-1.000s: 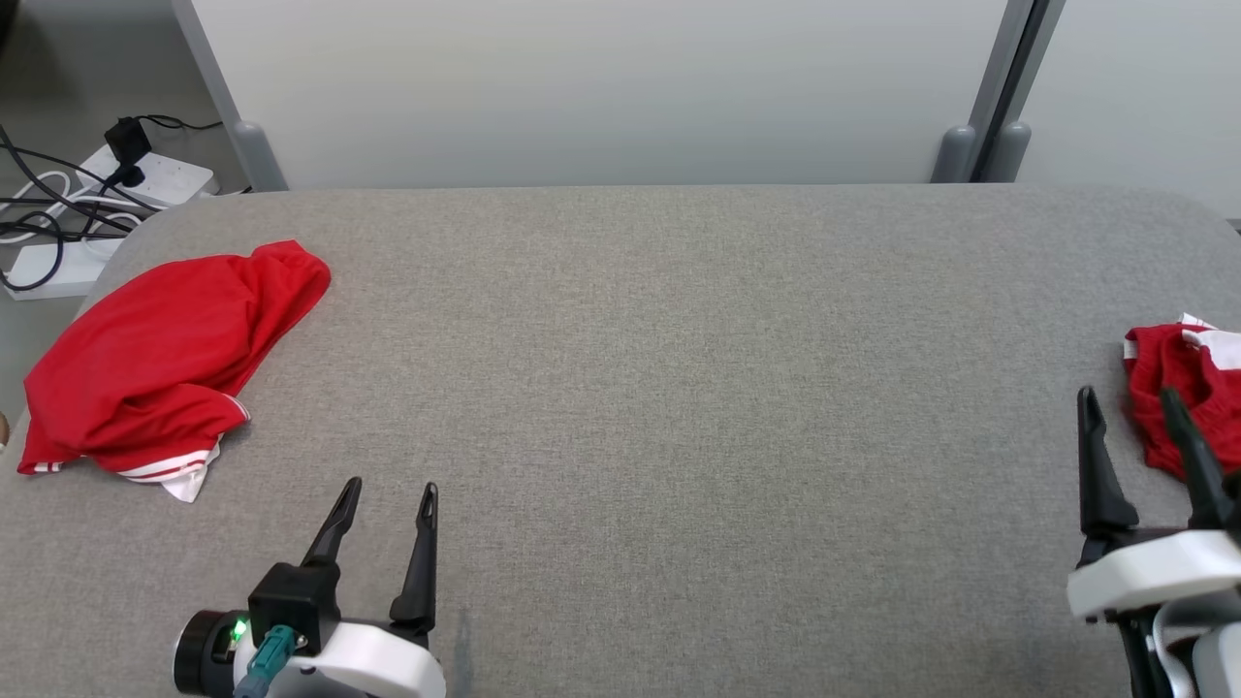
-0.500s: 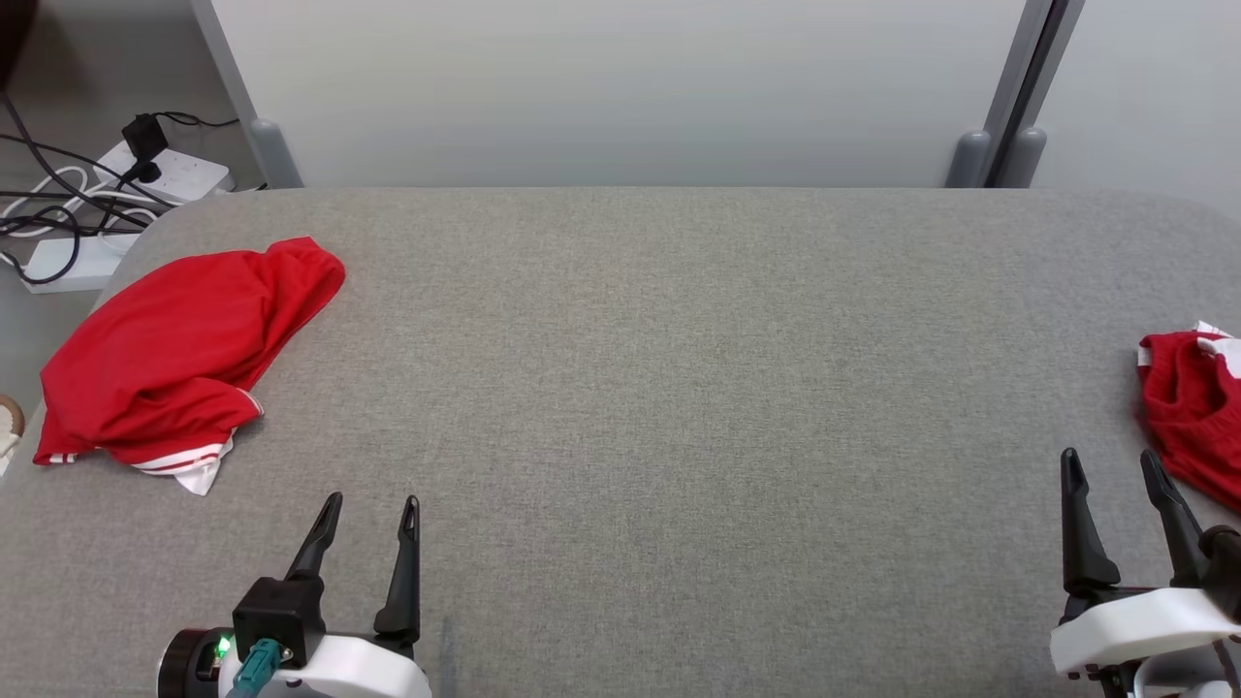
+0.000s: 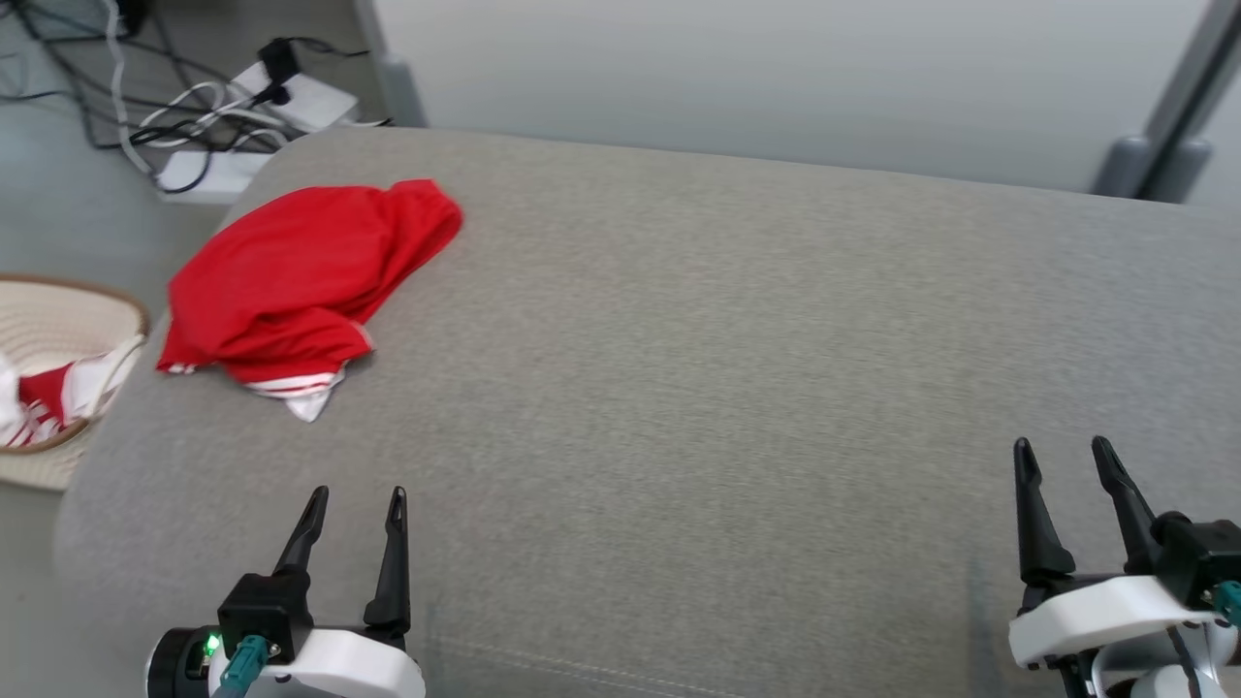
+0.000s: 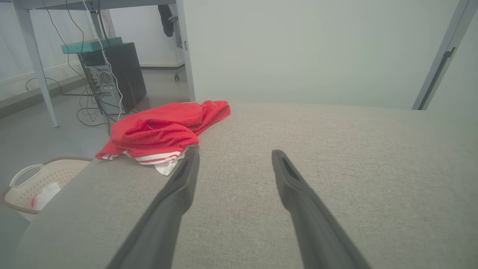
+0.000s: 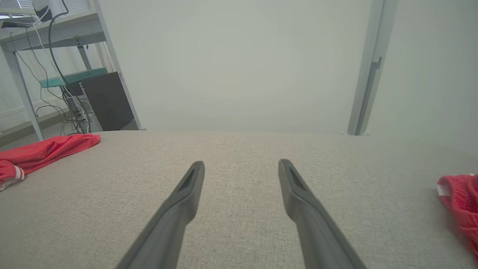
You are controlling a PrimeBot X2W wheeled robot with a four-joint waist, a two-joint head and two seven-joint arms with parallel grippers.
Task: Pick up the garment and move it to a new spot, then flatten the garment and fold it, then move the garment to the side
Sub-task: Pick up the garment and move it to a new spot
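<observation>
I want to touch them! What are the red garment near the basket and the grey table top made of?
The red garment looks like thin, soft sports cloth, maybe polyester: it slumps in loose folds. The grey table top seems covered in matte woven fabric: speckled weave, stitched seam near the front.

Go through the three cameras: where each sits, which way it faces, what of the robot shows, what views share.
Head view: on the head, looking forward and down at the grey table; left gripper and right gripper show, open.
Left wrist view: on the left wrist, facing along its fingers toward the red garment and basket.
Right wrist view: on the right wrist, facing along its fingers across the table to the wall.
Shared: all three show the red garment.
</observation>
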